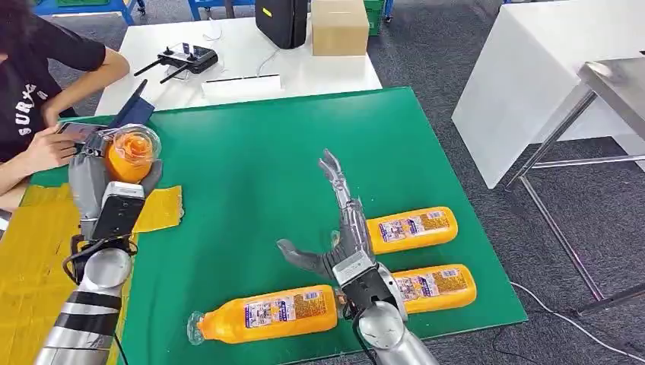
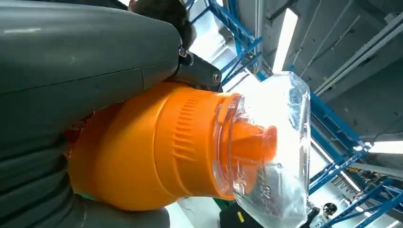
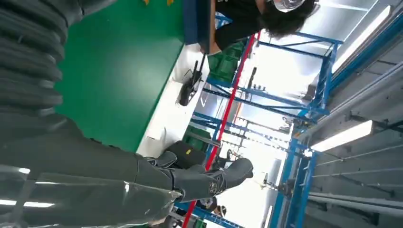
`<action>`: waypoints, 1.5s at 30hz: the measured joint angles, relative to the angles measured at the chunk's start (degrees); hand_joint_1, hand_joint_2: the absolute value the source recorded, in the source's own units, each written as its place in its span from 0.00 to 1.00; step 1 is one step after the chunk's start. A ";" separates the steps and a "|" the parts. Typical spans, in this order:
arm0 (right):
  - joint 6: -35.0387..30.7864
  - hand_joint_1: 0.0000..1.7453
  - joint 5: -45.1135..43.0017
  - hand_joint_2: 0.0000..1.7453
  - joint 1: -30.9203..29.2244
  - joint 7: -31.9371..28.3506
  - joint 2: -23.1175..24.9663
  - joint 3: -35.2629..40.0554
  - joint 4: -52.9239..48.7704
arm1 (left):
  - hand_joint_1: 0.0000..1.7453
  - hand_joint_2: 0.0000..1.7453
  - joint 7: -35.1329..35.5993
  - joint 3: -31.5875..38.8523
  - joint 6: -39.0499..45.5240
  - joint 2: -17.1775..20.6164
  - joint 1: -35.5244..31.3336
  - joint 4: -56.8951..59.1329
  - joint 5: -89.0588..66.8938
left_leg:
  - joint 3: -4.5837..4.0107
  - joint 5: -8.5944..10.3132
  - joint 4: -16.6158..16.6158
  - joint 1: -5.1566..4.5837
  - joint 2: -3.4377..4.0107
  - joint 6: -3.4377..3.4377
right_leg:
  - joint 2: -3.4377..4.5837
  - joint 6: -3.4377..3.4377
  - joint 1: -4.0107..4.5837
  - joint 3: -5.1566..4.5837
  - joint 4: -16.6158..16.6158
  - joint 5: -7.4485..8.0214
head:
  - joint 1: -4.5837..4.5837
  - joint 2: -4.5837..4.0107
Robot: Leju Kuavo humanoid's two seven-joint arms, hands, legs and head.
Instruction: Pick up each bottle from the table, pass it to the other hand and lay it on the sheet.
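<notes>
A green table [image 1: 251,152] was observed. At its left, over a yellow sheet [image 1: 34,251], an orange bottle [image 1: 131,154] was grasped upright by the left hand [image 1: 95,179]. Three orange bottles [image 1: 266,312] lay near the right hand [image 1: 342,228], whose fingers were spread, holding nothing.

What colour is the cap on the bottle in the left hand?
Clear, see-through plastic cap over an orange spout; best in the left wrist view.

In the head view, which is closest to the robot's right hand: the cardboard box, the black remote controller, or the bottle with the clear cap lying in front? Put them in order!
From the right hand:
1. Bottle with the clear cap, lying on the green table just by it.
2. Cardboard box, far back on the white table.
3. Black remote controller, far back, toward the left.
</notes>
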 measured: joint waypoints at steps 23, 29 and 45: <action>0.02 0.00 -0.11 1.00 0.32 0.00 -0.57 0.00 -1.00 | 1.00 1.00 0.00 0.59 0.00 0.13 0.02 -0.02 -0.09 | 0.00 0.00 0.00 0.00 -0.01 0.00 | 0.00 0.00 0.00 0.00 0.00 0.00 | -0.02 0.00; 0.02 0.00 -0.13 1.00 0.33 0.00 -0.68 0.00 -1.00 | 1.00 1.00 0.12 0.59 -0.15 0.13 0.03 -0.02 -0.21 | 0.00 0.00 0.00 0.00 -0.01 0.00 | 0.00 0.00 0.00 0.00 0.00 0.00 | -0.02 0.00; 1.51 0.00 -4.74 1.00 4.16 -1.05 -6.23 -0.17 -4.55 | 1.00 1.00 15.45 -2.65 5.66 6.16 1.19 31.06 -40.09 | -0.12 -0.02 -0.02 0.02 0.36 -0.04 | 0.30 -0.19 0.02 -0.26 -0.01 0.14 | -0.02 0.00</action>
